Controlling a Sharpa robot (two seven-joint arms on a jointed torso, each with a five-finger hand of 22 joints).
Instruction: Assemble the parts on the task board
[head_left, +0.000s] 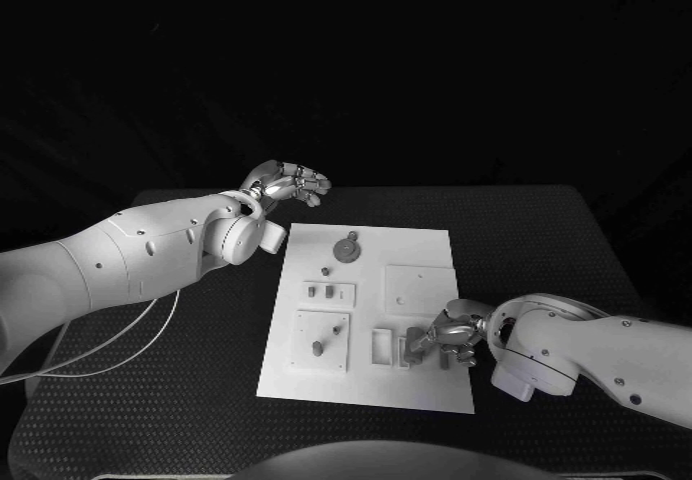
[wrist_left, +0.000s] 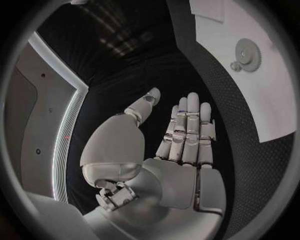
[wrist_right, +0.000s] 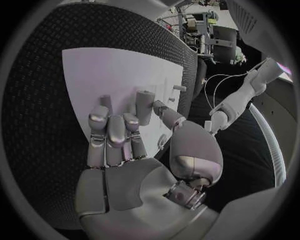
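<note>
Parts (head_left: 418, 345) sat on the task board (head_left: 418, 250) under the right hand (head_left: 450, 335), whose grasp was unclear; left hand (head_left: 289, 183) hovered open, empty, clear of work.

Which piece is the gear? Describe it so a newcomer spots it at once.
Start at the task board, the white plate in the middle of the black table. Go to its far end, near the raised left hand: the gear lies flat there, apart from most other parts. It is the larger of two round, toothed pieces; its other neighbours are small pegs and rectangular blocks.
</note>
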